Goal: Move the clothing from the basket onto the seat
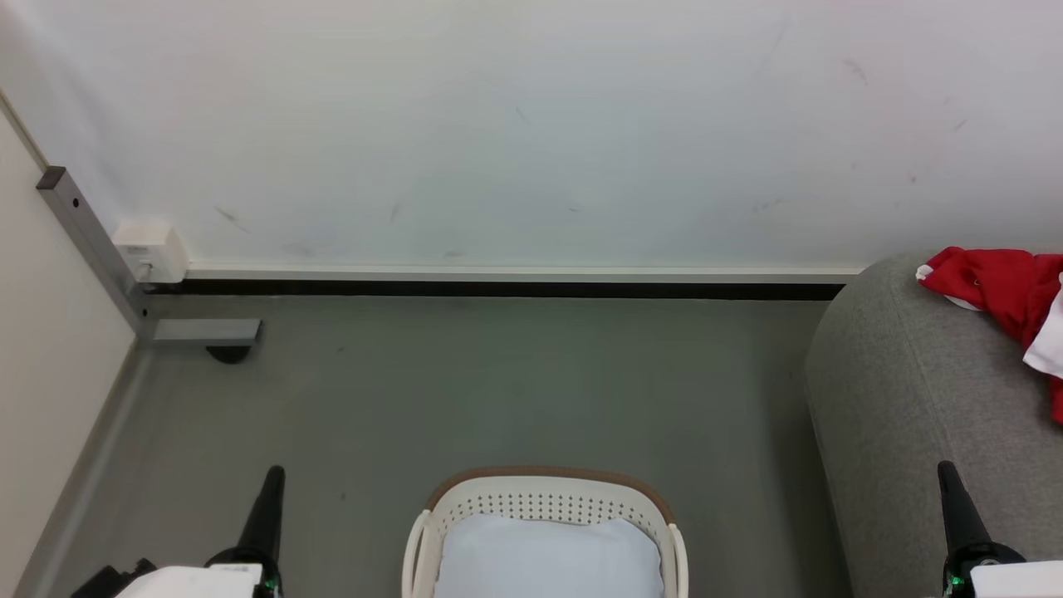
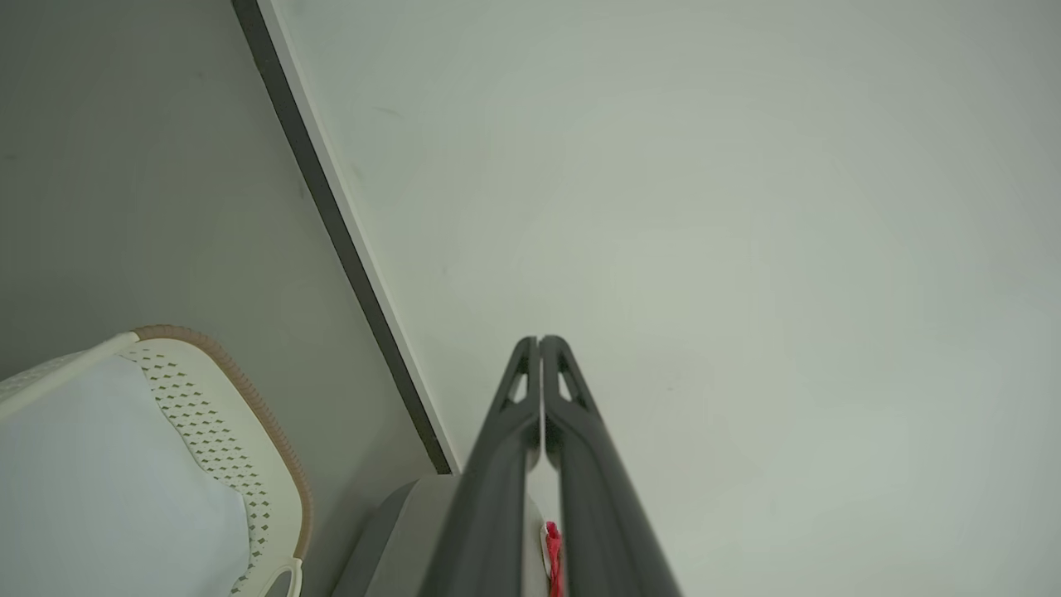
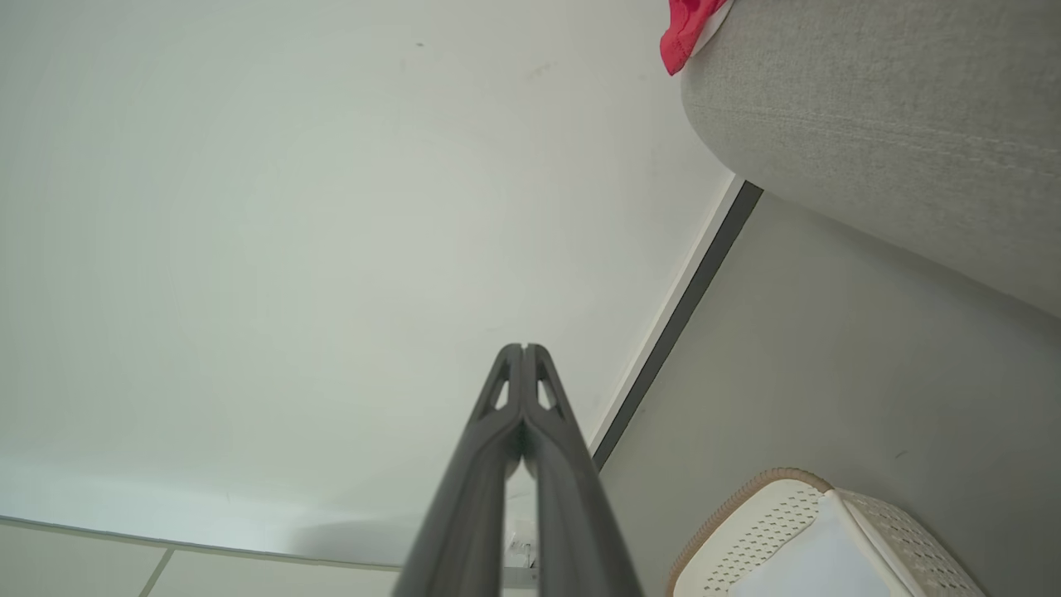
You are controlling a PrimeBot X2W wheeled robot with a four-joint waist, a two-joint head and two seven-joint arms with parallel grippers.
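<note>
Red clothing [image 1: 1009, 292] with white trim lies on top of the grey sofa [image 1: 897, 399] at the right; a red corner [image 3: 686, 31] of it hangs over the sofa's rounded edge [image 3: 870, 141]. On the floor at bottom centre stands the cream basket [image 1: 544, 502] with a brown rim, holding a pale flat pad [image 1: 548, 556]. My left gripper [image 1: 272, 480] is at the lower left, shut and holding nothing, its tips [image 2: 540, 342] pressed together. My right gripper [image 1: 947, 475] is at the lower right in front of the sofa, shut and holding nothing, tips [image 3: 524, 348] closed.
A white wall with a dark baseboard [image 1: 498, 289] runs behind the grey floor. A grey metal post and foot [image 1: 199, 332] with a white socket box [image 1: 151, 249] stand in the left corner. Open floor [image 1: 498, 390] lies between the basket and the wall.
</note>
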